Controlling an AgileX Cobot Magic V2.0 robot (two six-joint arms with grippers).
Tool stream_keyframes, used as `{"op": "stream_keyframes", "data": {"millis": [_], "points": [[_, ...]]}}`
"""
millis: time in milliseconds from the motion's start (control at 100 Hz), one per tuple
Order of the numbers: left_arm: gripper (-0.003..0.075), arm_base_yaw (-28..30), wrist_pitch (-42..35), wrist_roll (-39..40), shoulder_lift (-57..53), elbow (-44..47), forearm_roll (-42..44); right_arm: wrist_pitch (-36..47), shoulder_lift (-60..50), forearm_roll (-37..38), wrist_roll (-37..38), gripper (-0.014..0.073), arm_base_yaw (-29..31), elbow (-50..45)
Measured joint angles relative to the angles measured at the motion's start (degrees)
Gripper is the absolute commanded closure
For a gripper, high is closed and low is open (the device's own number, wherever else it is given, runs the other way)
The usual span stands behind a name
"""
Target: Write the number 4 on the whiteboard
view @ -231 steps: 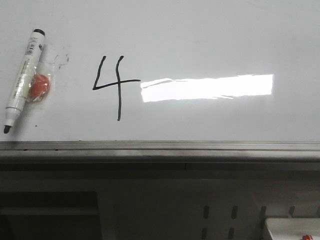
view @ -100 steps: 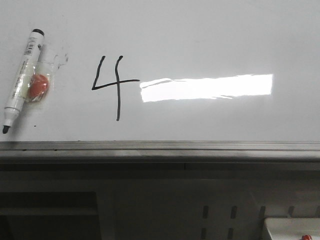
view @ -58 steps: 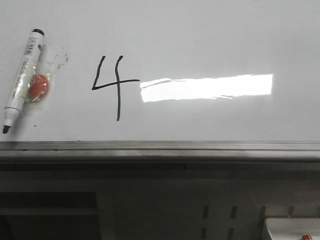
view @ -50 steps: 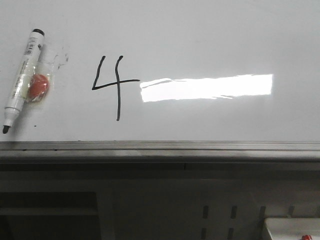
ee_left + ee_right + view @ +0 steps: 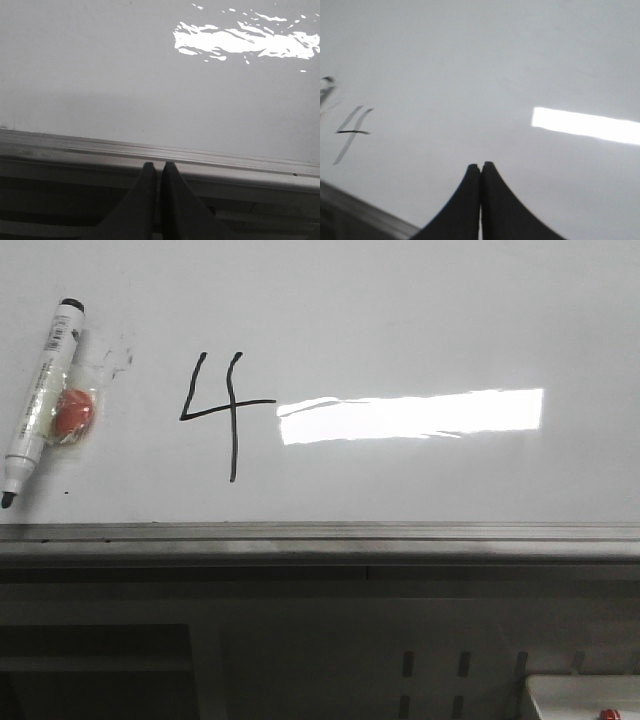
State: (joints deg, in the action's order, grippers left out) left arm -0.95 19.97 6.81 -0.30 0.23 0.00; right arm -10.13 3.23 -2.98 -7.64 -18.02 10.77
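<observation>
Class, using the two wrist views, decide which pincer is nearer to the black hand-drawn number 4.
Probably right. The right pincer hangs shut over the glossy whiteboard with the black hand-drawn number 4 in view. The left pincer sits shut at the grey rail edge, no 4 visible.

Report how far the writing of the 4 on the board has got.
Done: a black number 4 stands complete on the whiteboard, left of the bright reflection. The marker lies on the board beside an orange piece, uncapped tip toward the rail.

In hand: nothing; left hand and right hand are both shut and empty.

Left: apparently nothing.
</observation>
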Motion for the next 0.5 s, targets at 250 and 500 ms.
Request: {"op": "stream_keyframes", "data": {"millis": [250, 500], "points": [[0.0733, 0.00, 0.00, 0.00, 0.00, 0.00, 0.00, -3.77, -0.62, 1.53, 2.08, 0.0658, 19.76, -0.70], [0.0733, 0.00, 0.00, 0.00, 0.00, 0.00, 0.00, -4.64, -3.81, 2.98, 5.92, 0.0658, 22.91, -10.04]]}}
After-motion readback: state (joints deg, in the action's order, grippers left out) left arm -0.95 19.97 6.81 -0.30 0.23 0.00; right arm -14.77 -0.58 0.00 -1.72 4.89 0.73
